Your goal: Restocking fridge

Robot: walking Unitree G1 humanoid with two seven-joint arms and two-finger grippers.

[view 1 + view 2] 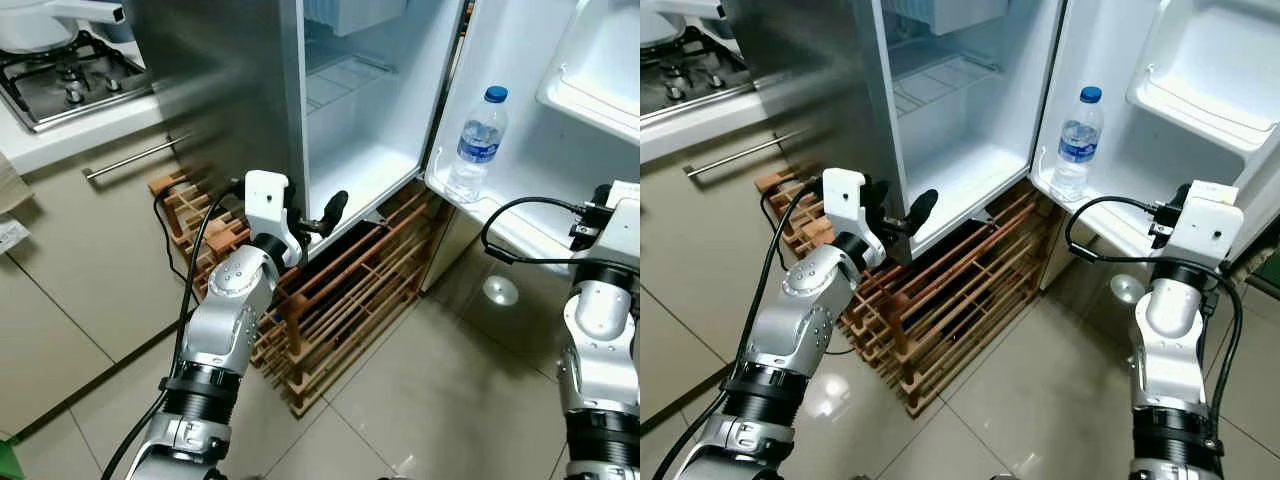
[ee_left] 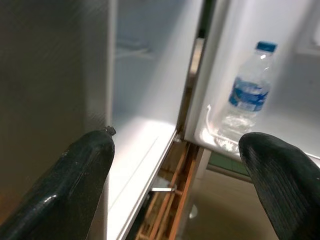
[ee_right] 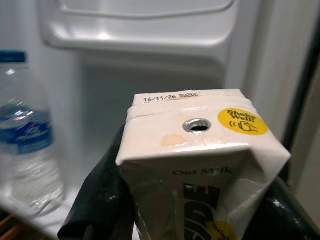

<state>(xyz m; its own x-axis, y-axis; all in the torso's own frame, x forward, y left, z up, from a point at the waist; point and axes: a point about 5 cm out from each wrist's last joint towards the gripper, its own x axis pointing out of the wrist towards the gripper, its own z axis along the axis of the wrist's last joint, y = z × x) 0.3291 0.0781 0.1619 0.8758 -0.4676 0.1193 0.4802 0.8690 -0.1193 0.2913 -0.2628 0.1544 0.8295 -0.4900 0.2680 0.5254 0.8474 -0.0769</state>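
The fridge (image 1: 360, 160) stands open with its lower compartment bare. A clear water bottle (image 1: 477, 145) with a blue cap stands upright on the lower door shelf (image 1: 505, 222). My right gripper (image 3: 195, 205) is shut on a cream oat milk carton (image 3: 200, 155), held upright before the door's inner side, to the right of the bottle (image 3: 30, 145). My left gripper (image 1: 325, 218) is open and holds nothing. It sits just outside the fridge's lower front edge, pointing inward, with the bottle (image 2: 247, 100) in view beyond its fingers (image 2: 85, 185).
A wooden slatted rack (image 1: 340, 300) lies on the tiled floor under the fridge front. To the left are a cabinet with a metal handle (image 1: 130, 160) and a gas hob (image 1: 60, 80). An upper door bin (image 1: 590, 70) juts out at top right.
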